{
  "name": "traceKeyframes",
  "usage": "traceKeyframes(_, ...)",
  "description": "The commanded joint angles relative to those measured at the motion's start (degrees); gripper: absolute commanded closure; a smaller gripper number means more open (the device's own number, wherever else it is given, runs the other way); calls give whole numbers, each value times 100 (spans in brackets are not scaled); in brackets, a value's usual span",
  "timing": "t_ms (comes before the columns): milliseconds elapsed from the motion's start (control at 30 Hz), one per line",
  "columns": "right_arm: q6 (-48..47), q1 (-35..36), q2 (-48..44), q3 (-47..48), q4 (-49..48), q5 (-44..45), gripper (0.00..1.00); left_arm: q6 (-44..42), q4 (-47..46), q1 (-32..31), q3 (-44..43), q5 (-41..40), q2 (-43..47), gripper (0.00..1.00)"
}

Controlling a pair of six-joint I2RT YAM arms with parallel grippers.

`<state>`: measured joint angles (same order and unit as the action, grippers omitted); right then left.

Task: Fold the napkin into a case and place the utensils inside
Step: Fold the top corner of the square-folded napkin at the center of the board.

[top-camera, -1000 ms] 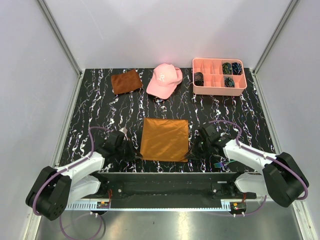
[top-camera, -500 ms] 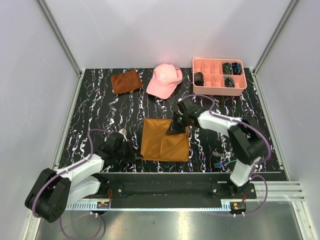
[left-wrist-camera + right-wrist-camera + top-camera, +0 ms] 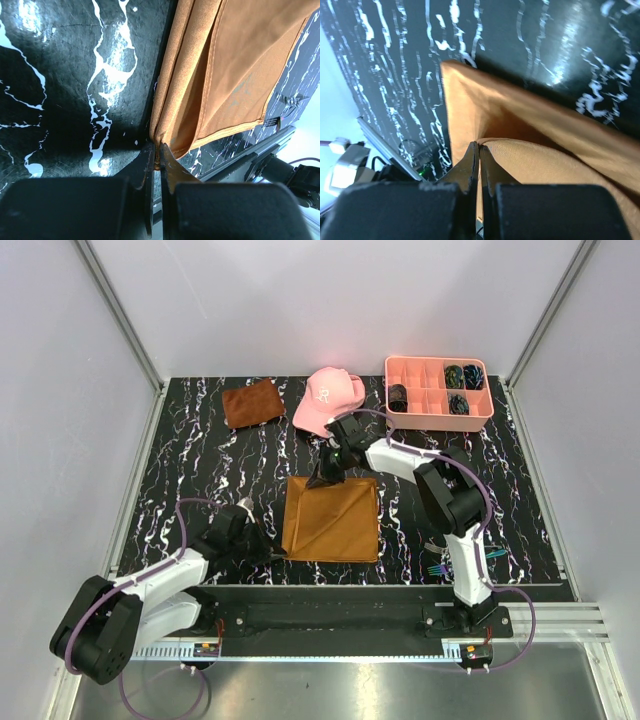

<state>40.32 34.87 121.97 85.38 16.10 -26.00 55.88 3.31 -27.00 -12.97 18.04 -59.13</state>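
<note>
Pinching down on cloth, both grippers are seen clamped onto the same thing: the left gripper is closed on the near left corner of the napkin, with only the thickness of the hem left between its fingertips, and the corner is held low against the black marbled table. The right gripper is likewise squeezed tight, with a raised fold of the orange-brown cloth caught between its jaws; in the overhead view it is placed over the napkin's far edge, left of the middle, and a diagonal crease is drawn across the cloth from the near left corner to the far right one. The napkin is laid out at the centre of the table, between the two arms, with a second layer seen doubled over the first in both wrist views. No pouch shape is formed yet. The utensils are found on the table near its front edge, beside the base of the right arm and well apart from the napkin; fork tines can be made out there, but the number of pieces cannot be told. Along the far side, one rust-brown cloth, one pink cap and one pink tray are set in a row from left to right, and four dark items are counted in the tray's compartments. Two grippers and one napkin are counted in all.
</note>
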Motion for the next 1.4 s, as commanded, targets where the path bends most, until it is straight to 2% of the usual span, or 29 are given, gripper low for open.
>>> traceKeyframes(0, -155, 2, 168, 417, -72, -283, 100, -130, 372, -15, 242, -152, -151, 100)
traceKeyframes(833, -120, 2, 872, 1208, -89, -766, 98, -86, 363, -15, 295, -152, -98, 100)
traceKeyframes(1367, -68, 2, 1100, 1472, -89, -731, 96, -68, 381, -15, 295, -134, -72, 100)
